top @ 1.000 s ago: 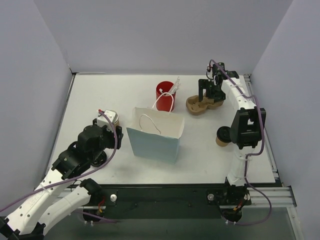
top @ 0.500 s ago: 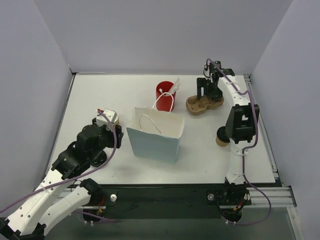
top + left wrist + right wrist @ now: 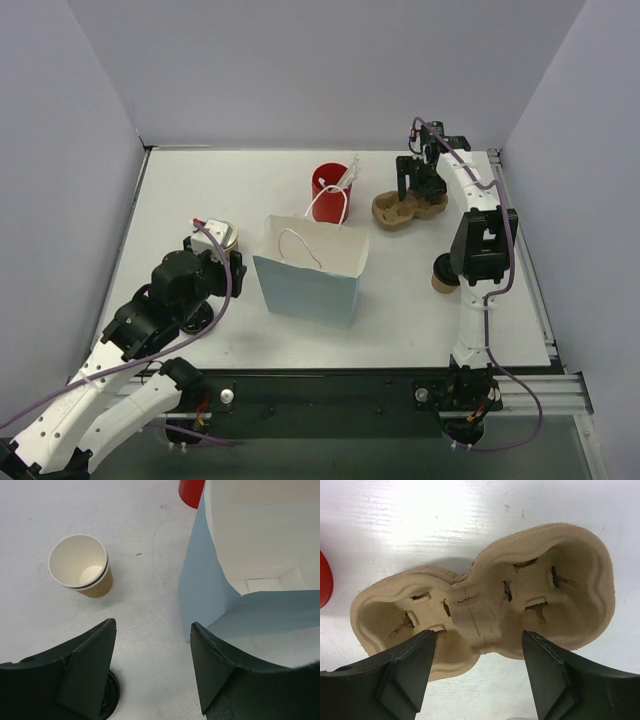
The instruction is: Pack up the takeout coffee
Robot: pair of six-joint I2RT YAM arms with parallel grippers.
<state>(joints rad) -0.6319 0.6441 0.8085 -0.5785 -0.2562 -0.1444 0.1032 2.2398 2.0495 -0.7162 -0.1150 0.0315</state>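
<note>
hovering right end effector [image 3: 419,194], coffee [image 3: 440,270] well apart

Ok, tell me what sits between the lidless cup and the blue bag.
Nothing. Only bare white tabletop separates the lidless cup from the blue bag, seen most clearly in the left wrist view.

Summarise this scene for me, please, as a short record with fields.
takeout coffee: upright, lidded, partly hidden by right arm
paper bag: standing open, centre of the scene
cup carrier: both wells empty, behind the bag to the right
left end effector: open, empty, facing the gap between lidless cup and bag
right end effector: open, over the carrier's middle
red cup: behind the bag, white stirrers inside
</note>
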